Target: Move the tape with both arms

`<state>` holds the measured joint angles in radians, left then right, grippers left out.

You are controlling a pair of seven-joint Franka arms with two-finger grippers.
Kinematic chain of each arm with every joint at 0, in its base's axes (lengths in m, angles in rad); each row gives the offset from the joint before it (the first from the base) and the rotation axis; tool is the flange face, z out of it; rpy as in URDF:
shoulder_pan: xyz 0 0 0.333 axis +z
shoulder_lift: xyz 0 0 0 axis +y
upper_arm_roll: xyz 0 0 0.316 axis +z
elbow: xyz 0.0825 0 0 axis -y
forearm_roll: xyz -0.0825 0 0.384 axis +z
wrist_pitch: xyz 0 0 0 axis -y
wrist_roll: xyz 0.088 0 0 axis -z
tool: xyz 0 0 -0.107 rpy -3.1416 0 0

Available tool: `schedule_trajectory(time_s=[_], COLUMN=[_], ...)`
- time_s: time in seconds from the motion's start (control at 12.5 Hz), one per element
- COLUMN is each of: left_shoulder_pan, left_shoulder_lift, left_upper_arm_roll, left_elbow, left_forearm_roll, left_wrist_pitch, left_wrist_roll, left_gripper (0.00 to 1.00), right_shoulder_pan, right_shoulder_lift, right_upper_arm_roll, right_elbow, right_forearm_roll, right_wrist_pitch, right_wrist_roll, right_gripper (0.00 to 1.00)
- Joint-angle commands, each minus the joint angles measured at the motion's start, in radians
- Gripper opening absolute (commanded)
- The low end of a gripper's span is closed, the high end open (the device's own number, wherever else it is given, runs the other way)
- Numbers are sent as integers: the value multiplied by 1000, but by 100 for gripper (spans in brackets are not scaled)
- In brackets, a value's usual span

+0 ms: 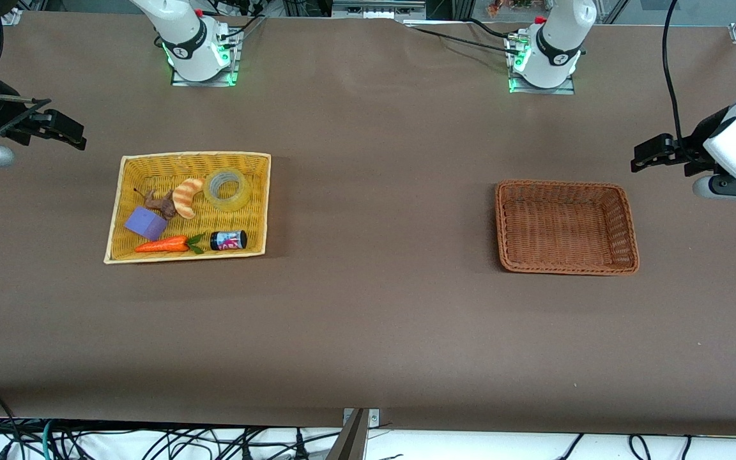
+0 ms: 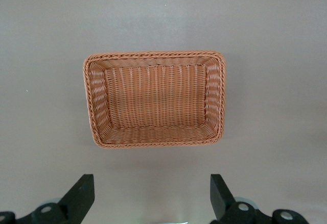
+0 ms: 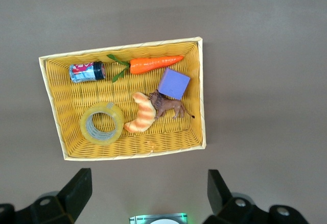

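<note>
Translucent pale-yellow tape roll (image 1: 227, 189) lay flat in the yellow wicker basket (image 1: 151, 163) centre-left of front frame beside an orange-striped croissant toy (image 1: 187, 197), while left gripper (image 1: 652, 153) at right edge and right gripper (image 1: 61, 130) at left edge both hung released, holding nothing

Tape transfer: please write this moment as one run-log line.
tape: in yellow basket, ungrasped | brown basket: nothing inside | right gripper: open, waiting off basket | left gripper: open, waiting

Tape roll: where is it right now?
The tape lies flat in the yellow basket toward the right arm's end of the table, in the corner farther from the front camera, beside the croissant toy.
</note>
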<state>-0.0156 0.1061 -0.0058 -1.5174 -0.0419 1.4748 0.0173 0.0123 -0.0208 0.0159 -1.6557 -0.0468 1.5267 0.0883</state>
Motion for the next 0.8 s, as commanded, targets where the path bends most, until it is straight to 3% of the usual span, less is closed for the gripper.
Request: schedule_trajectory(time_s=[0.0,0.72], left_shoulder_pan=[0,2], left_shoulder_lift=[0,0], left_upper_arm_roll=[3,3], left_elbow=[3,2], left_forearm_roll=[-32,-32], left_wrist_pitch=[7,7], left_wrist_roll=[18,19], left_gripper=[100,100], right_shoulder_pan=[-18,-20], right_shoulder_lift=[-14,-11], right_upper_arm_roll=[18,16], right_elbow=[-12,-12], right_forearm_roll=[-8,1], right_wrist_pitch=[13,13], right_wrist_roll=[13,16], right_gripper=[100,100])
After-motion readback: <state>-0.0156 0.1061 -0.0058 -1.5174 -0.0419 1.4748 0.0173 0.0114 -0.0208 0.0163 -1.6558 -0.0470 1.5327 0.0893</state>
